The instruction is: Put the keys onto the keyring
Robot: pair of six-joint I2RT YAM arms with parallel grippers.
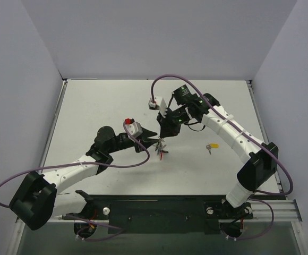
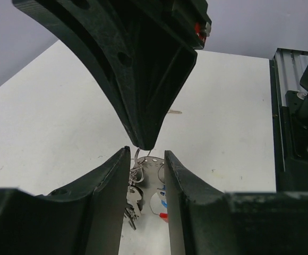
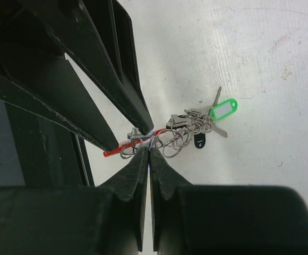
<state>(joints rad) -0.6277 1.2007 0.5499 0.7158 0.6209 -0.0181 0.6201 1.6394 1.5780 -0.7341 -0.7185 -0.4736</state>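
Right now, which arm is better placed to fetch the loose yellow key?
Probably right: the yellow key lies beside its forearm. The left gripper would have to cross the keyring.

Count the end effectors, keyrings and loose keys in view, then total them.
Black two-finger end effectors: 2 (left end effector, right end effector)
Red-and-silver round metal keyring carrying a bunch of keys: 1
Loose silvery metal key with yellow plastic cap: 1
Total: 4

bunch of keys (image 1: 162, 150) held above table (image 1: 106, 101) centre | lone key (image 1: 212, 146) to its right, apart
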